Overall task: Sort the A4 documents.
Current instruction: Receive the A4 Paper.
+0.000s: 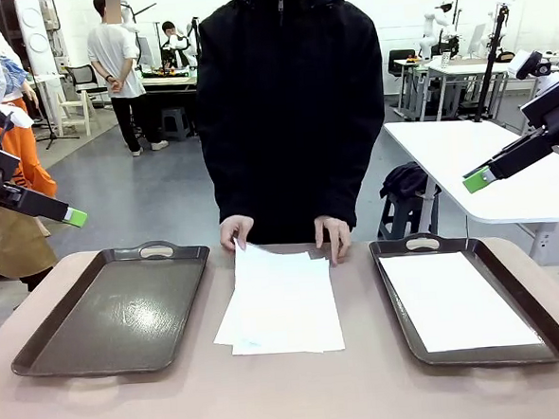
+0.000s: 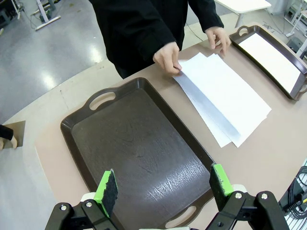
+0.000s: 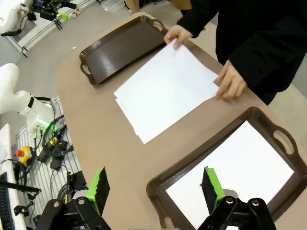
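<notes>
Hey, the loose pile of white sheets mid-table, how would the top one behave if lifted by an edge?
Probably floppy: the sheets look thin and lie flat on the table, so one would likely sag. Probably slippery too: they are already fanned out of line, so a push may drag several along.

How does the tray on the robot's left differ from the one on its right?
Contents: the left tray is empty, while the right tray holds a white A4 sheet.
Look: the left tray's dark, glossy bottom is fully bare, while the right tray's bottom is mostly covered in white, leaving little more than its rim visible.
Shared: both are dark brown with cut-out handles, lie flat on the table, and flank the document stack.
</notes>
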Robot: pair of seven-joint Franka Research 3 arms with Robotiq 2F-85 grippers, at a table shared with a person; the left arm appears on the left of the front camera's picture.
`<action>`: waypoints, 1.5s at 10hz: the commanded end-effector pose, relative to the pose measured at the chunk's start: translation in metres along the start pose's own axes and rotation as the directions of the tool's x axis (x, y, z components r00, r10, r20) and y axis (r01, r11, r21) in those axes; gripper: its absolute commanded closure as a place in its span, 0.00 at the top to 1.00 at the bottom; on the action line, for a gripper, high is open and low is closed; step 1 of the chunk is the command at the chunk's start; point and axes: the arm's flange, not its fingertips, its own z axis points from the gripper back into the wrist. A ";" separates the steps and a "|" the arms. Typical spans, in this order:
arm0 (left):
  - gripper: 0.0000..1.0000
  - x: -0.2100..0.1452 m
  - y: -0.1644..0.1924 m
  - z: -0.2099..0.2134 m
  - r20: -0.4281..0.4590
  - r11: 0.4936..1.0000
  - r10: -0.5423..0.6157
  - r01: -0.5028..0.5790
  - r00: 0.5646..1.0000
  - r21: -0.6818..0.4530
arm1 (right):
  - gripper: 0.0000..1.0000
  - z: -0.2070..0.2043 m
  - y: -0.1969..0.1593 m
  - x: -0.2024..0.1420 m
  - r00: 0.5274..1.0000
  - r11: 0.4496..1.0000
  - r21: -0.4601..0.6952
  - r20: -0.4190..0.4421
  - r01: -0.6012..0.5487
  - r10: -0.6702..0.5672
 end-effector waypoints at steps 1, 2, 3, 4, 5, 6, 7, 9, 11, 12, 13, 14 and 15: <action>1.00 -0.001 0.002 -0.002 0.010 1.000 0.005 -0.005 1.000 -0.005 | 1.00 0.000 0.000 -0.001 1.000 1.000 -0.001 -0.005 -0.005 0.005; 1.00 -0.001 0.002 -0.002 0.010 1.000 0.005 -0.005 1.000 -0.005 | 1.00 0.000 0.000 -0.001 1.000 1.000 -0.001 -0.005 -0.005 0.005; 1.00 -0.001 0.002 -0.002 0.010 1.000 0.005 -0.005 1.000 -0.005 | 1.00 0.000 0.000 -0.001 1.000 1.000 -0.001 -0.005 -0.005 0.005; 1.00 -0.001 0.002 -0.002 0.010 1.000 0.005 -0.005 1.000 -0.005 | 1.00 0.000 0.000 -0.001 1.000 1.000 -0.001 -0.005 -0.005 0.005; 1.00 -0.001 0.002 -0.002 0.010 1.000 0.005 -0.005 1.000 -0.005 | 1.00 0.000 0.000 -0.001 1.000 1.000 -0.001 -0.005 -0.005 0.005; 1.00 -0.001 0.002 -0.002 0.010 1.000 0.005 -0.005 1.000 -0.005 | 1.00 0.000 0.000 -0.001 1.000 1.000 -0.001 -0.005 -0.005 0.005; 1.00 -0.001 0.002 -0.002 0.010 1.000 0.005 -0.005 1.000 -0.005 | 1.00 0.000 0.000 -0.001 1.000 1.000 -0.001 -0.005 -0.005 0.005; 1.00 -0.001 0.002 -0.002 0.010 1.000 0.005 -0.005 1.000 -0.005 | 1.00 0.000 0.000 -0.001 1.000 1.000 -0.001 -0.005 -0.005 0.005; 1.00 -0.001 0.002 -0.002 0.010 1.000 0.005 -0.005 1.000 -0.005 | 1.00 0.000 0.000 -0.001 1.000 1.000 -0.001 -0.005 -0.005 0.005; 1.00 -0.001 0.002 -0.002 0.010 1.000 0.005 -0.005 1.000 -0.005 | 1.00 0.000 0.000 -0.001 1.000 1.000 -0.001 -0.005 -0.005 0.005; 1.00 -0.001 0.002 -0.002 0.010 1.000 0.005 -0.005 1.000 -0.005 | 1.00 0.000 0.000 -0.001 1.000 1.000 -0.001 -0.005 -0.005 0.005; 1.00 -0.001 0.002 -0.002 0.010 1.000 0.005 -0.005 1.000 -0.005 | 1.00 0.000 0.000 -0.001 1.000 1.000 -0.001 -0.005 -0.005 0.005; 1.00 -0.001 0.002 -0.002 0.010 1.000 0.005 -0.005 1.000 -0.005 | 1.00 0.000 0.000 -0.001 1.000 1.000 -0.001 -0.005 -0.005 0.005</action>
